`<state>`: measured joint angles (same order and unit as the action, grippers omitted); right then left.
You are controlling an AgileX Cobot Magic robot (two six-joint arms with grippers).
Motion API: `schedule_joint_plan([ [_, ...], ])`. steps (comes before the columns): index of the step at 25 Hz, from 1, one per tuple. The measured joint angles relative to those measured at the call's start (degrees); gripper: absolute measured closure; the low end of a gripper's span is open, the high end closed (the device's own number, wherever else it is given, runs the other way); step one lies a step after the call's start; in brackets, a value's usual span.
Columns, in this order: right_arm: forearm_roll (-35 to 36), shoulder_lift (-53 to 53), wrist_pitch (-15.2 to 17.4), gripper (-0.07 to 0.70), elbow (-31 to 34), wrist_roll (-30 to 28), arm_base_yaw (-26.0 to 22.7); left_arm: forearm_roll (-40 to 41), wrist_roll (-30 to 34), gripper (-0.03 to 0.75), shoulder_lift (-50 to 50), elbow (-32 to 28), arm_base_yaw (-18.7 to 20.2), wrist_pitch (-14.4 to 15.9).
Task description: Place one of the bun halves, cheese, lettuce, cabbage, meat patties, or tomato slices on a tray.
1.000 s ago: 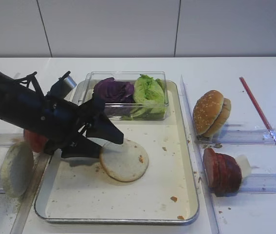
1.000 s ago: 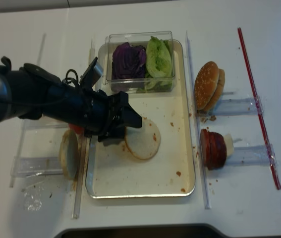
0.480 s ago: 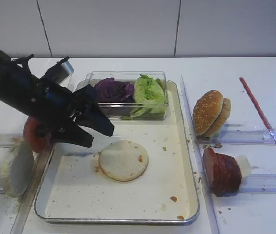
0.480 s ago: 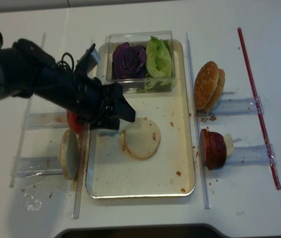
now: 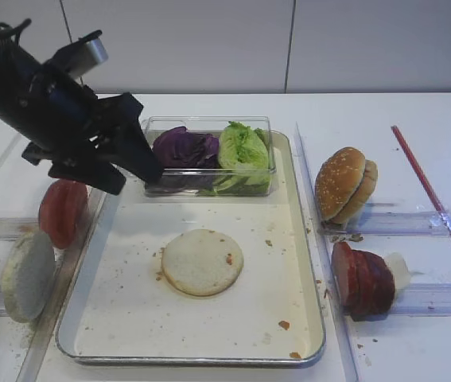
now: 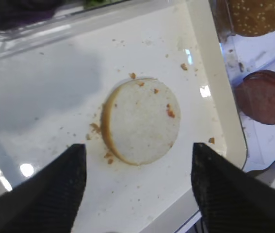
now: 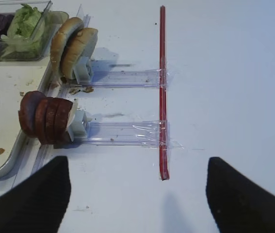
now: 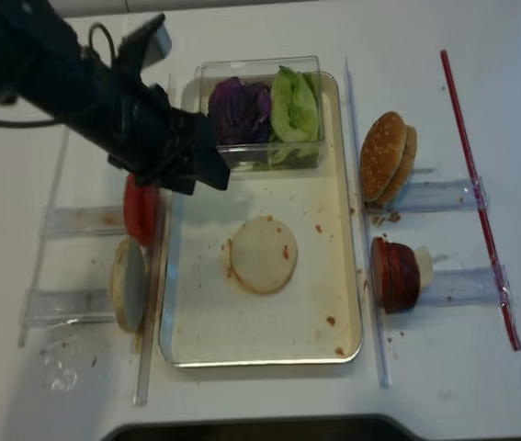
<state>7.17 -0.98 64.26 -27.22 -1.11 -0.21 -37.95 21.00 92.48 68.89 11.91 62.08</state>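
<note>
we see one bun half (image 5: 202, 262) lying flat, cut face up, near the middle of the tray (image 5: 305, 318), while the left gripper (image 5: 126, 163) hangs above the tray's far-left corner, fingers partly open and empty.

- You see a tray (image 5: 309, 318) of shiny silver metal, its floor matt cream.
- Your bun half (image 5: 202, 262) looks dry and floury.
- The box (image 5: 207, 123) is clear glossy plastic.
- The table (image 5: 400, 111) is smooth white.
</note>
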Motion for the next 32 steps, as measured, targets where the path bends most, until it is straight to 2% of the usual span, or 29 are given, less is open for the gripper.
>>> schedule_joint_plan([
  [5,0.0,0.0,0.0,0.059,0.0,0.0,0.0,10.14,-5.31,0.287,-2.94,3.18,0.0,1.88],
  [10,0.0,0.0,0.0,0.059,0.0,0.0,0.0,18.09,-8.78,0.287,-5.83,3.56,0.0,4.81],
  [15,0.0,0.0,0.0,0.059,0.0,0.0,0.0,28.69,-14.96,0.287,-8.34,3.56,0.0,7.35],
  [25,0.0,0.0,-0.11,0.059,0.0,0.0,0.0,39.65,-19.83,0.287,-11.27,3.56,-0.11,8.59],
  [28,0.0,0.0,-0.11,0.059,0.0,0.0,0.0,40.16,-20.2,0.287,-11.69,3.56,-1.9,8.59],
  [32,0.0,0.0,-0.11,0.059,0.0,0.0,0.0,39.94,-20.2,0.287,-14.33,1.47,-6.6,8.59],
])
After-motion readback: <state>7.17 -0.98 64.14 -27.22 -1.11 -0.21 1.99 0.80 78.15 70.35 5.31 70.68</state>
